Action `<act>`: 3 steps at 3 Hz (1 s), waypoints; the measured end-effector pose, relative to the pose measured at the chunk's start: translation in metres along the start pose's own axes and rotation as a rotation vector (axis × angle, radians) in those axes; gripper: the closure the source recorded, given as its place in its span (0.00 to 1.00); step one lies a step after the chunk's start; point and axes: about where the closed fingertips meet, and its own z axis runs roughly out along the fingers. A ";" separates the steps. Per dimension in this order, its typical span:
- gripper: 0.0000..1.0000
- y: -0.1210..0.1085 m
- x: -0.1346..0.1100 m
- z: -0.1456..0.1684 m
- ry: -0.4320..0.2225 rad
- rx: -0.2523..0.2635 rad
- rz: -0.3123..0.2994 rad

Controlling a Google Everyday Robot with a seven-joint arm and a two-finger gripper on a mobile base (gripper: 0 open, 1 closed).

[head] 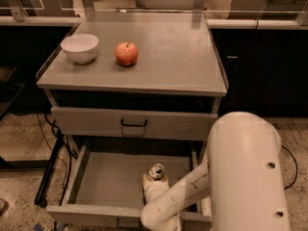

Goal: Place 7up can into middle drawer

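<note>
- The gripper (154,186) is seen low inside the open middle drawer (110,182), reached in over the drawer's front edge by the white arm (185,194) from the lower right.
- The 7up can (155,171) is found upright within the drawer, right of centre; its pull-tab top shows just above the gripper, and its body is largely hidden by the wrist.
- The claw is clamped on the can.
- The drawer has been pulled well out, so that its flat grey tray is exposed for a drop from above.
- The can is judged to be at or very near the tray floor; the placing step appears close to complete, with release and withdrawal left to be done.
- An upright hold is presumably kept so that the can is not tipped or sent rolling on the smooth tray.
- The upper drawer front (96,121) with its black handle (134,124) is shut, leaving clearance above the arm.
- A red apple (126,53) and a white bowl (80,47) are left on the cabinet top (178,57), well apart from the work.
</note>
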 end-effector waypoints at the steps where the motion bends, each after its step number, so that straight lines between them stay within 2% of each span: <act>1: 1.00 0.007 0.015 0.004 0.004 0.021 -0.034; 2: 1.00 0.007 0.015 0.004 0.005 0.021 -0.034; 3: 0.93 0.007 0.015 0.004 0.005 0.021 -0.034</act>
